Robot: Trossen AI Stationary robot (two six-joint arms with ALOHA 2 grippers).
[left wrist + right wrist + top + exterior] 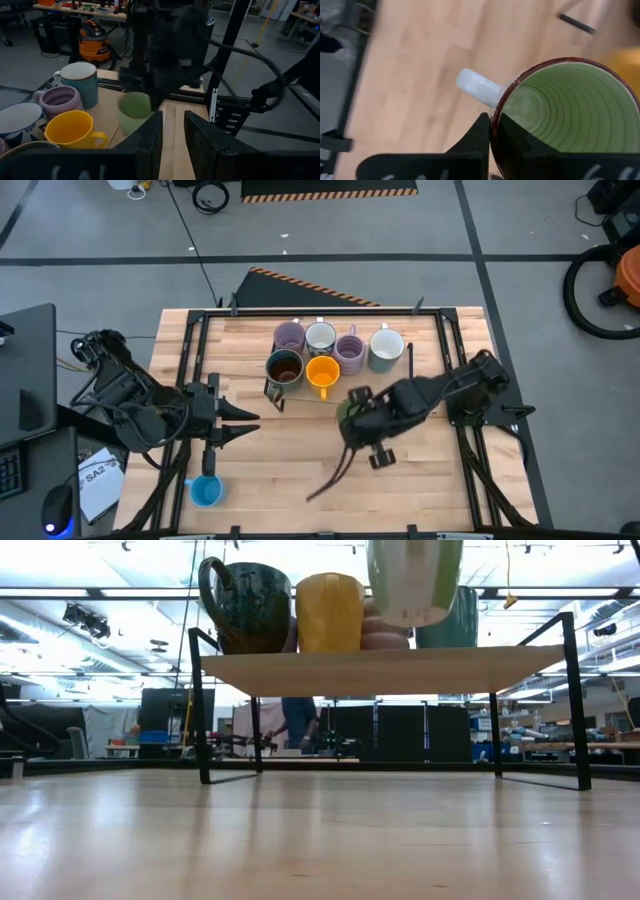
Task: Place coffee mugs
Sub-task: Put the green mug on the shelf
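Note:
My right gripper (492, 120) is shut on a green mug (570, 110) with a white handle (477, 86), which hangs in the air (415, 580) in front of a raised wooden shelf (380, 670). On that shelf stand a dark brown mug (284, 367), an orange mug (322, 372), two lavender mugs (289, 335) (350, 352), a white patterned mug (320, 337) and a teal mug (386, 348). A blue mug (205, 491) stands on the table near the front left. My left gripper (245, 425) waits open at the left, with nothing between its fingers. My right gripper pinches the green mug's rim (492, 112) right beside the handle, one finger inside the mug and one outside. The fingers come from above, pointing steeply down. The mug hangs below them, mouth up, lifted clear of the table and the shelf.
The shelf stands on thin black metal legs (200, 710) at the table's far middle. A black frame (190, 360) runs along the table's sides. Bare wood (290, 470) lies between the blue mug and my right arm (440, 395).

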